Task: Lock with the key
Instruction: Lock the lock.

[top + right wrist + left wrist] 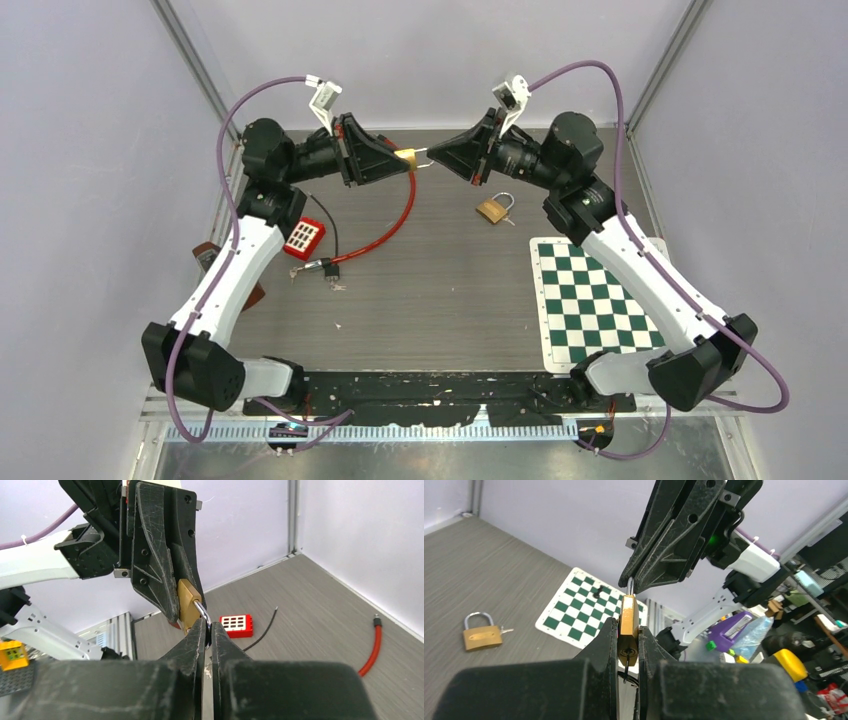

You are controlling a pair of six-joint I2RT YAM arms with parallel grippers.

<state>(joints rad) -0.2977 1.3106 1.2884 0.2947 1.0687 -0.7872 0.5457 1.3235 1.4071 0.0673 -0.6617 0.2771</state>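
Top external view, left side first: left gripper point(398, 160) squeezes the brass padlock point(406, 157) by its body, mid-air over the far part of the table point(430, 300). Moving right, right gripper point(433, 160) pinches the thin shackle point(422, 162). Risk: the round steel slips, or the body twists free if the 2 arms push off-axis. Second padlock point(490, 210) lies further right.

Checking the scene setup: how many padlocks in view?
2. The held padlock hangs in the air between the left gripper and right gripper; the second padlock lies on the table near the checkerboard mat. None looks hidden.
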